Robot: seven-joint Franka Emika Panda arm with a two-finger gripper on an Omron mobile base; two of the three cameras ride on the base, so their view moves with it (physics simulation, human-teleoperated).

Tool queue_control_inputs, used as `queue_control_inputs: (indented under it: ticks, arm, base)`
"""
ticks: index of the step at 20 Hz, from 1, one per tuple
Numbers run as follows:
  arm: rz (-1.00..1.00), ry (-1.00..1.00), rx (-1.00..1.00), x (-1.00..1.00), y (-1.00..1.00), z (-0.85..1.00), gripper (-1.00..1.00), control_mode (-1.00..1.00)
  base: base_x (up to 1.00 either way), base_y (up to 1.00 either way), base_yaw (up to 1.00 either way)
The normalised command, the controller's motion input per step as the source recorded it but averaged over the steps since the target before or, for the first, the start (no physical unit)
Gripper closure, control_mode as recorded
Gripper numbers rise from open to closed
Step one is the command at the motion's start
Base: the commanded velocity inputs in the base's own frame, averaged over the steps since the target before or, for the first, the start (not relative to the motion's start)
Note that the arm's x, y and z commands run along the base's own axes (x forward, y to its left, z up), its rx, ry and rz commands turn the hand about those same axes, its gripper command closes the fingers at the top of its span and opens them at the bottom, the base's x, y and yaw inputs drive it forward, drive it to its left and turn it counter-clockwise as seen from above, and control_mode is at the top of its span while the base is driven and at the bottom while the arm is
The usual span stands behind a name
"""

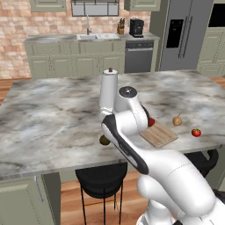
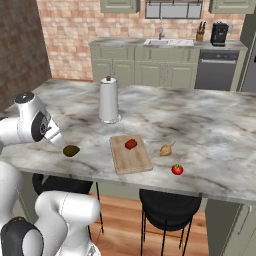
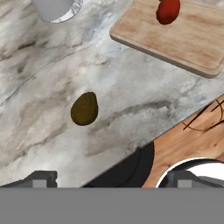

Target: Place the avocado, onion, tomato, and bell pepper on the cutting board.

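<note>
Olive avocado [image 3: 84, 108] lies flat, narrow end toward board [image 3: 183, 41].

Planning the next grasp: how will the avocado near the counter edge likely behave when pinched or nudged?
The avocado looks rounded and smooth, so it may roll if nudged, perhaps toward the nearby counter edge. Its tapered shape could let it slip from the open gripper unless pinched across its widest part.

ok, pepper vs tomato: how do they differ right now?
The pepper sits on the board; the tomato lies on the bare counter to the board's right. The tomato has a green leafy top; the pepper shows none. The pepper looks slightly lumpier, the tomato rounder. Both are small and red.
</note>
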Motion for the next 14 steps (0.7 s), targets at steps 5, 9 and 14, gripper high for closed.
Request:
queue_control_inputs:
  ticks: [5, 9, 14]
  arm:
    - [0.0, 0.0, 0.0, 0.2, 0.0, -0.11, -1.0, -1.0]
    - [0.0, 0.0, 0.0, 0.2, 0.0, -0.09, -1.0, -1.0]
    - [0.0, 0.0, 0.0, 0.21, 0.0, -0.08, -1.0, -1.0]
  base:
    - [0.0, 0.0, 0.0]
    - [0.0, 0.0, 0.0]
    - [0.0, 0.0, 0.0]
